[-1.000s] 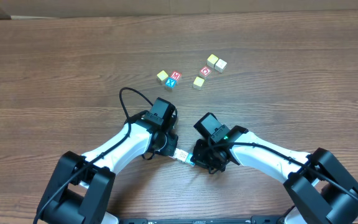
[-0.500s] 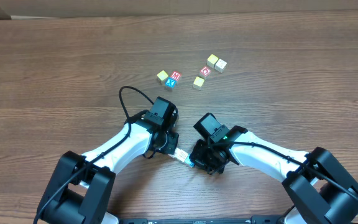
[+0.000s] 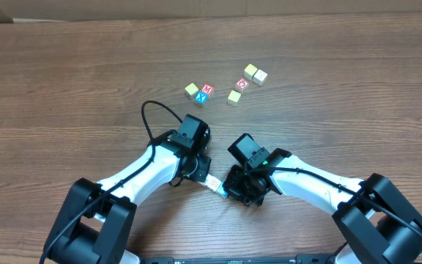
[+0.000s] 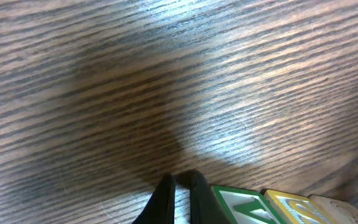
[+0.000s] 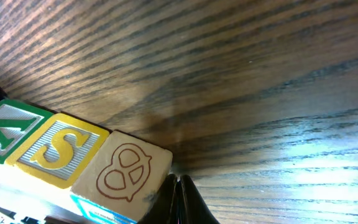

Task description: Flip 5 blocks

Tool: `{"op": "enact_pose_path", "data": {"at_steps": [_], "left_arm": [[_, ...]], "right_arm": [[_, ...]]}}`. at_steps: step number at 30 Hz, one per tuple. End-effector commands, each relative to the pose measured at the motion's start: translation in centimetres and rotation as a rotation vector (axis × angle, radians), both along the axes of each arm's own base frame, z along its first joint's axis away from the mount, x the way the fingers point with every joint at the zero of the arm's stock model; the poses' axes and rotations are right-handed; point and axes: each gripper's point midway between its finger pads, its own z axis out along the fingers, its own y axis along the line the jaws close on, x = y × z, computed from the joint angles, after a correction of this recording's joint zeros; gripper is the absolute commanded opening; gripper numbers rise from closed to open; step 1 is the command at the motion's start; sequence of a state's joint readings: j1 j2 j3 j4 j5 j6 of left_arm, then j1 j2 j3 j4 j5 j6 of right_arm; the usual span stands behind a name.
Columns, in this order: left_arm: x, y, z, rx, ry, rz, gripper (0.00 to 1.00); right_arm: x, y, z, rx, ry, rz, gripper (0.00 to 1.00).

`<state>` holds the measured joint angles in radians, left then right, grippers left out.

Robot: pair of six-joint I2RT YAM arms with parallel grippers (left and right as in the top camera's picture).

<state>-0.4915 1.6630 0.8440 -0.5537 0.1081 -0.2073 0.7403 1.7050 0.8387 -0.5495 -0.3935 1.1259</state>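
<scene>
Seven loose blocks lie scattered at upper centre of the overhead view, with yellow, cream, red and blue faces up. Three more form a touching row at lower centre: green block, yellow S block, cream pretzel block — all lying flat.

3-block row btwn left gripper & right gripper; other blocks behind.

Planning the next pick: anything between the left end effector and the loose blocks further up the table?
Nothing visible. Only bare table lies between the left end effector and the nearest loose blocks.
</scene>
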Motion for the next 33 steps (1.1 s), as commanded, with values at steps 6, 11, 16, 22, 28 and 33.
{"op": "enact_pose_path", "data": {"at_steps": [6, 11, 16, 22, 28, 33], "left_arm": [[-1.5, -0.5, -0.7, 0.002, 0.027, -0.199, 0.04], [-2.2, -1.7, -0.4, -0.062, 0.024, -0.361, 0.04], [-2.2, -1.7, -0.4, -0.063, 0.016, -0.39, 0.04], [-2.2, -1.7, -0.4, -0.062, 0.015, -0.396, 0.04], [-2.0, -1.7, -0.4, -0.057, 0.007, -0.395, 0.04], [-1.9, -1.7, -0.4, -0.059, 0.004, -0.391, 0.04]], "right_arm": [[0.2, 0.9, 0.4, 0.03, -0.002, 0.008, 0.04], [0.2, 0.9, 0.4, 0.03, -0.002, 0.007, 0.04], [0.2, 0.9, 0.4, 0.032, -0.003, 0.007, 0.04], [0.3, 1.2, 0.6, 0.043, 0.007, -0.011, 0.04], [0.1, 1.4, 0.6, 0.046, 0.011, -0.011, 0.04], [-0.4, 2.3, 0.7, 0.058, 0.005, 0.0, 0.04]]}}
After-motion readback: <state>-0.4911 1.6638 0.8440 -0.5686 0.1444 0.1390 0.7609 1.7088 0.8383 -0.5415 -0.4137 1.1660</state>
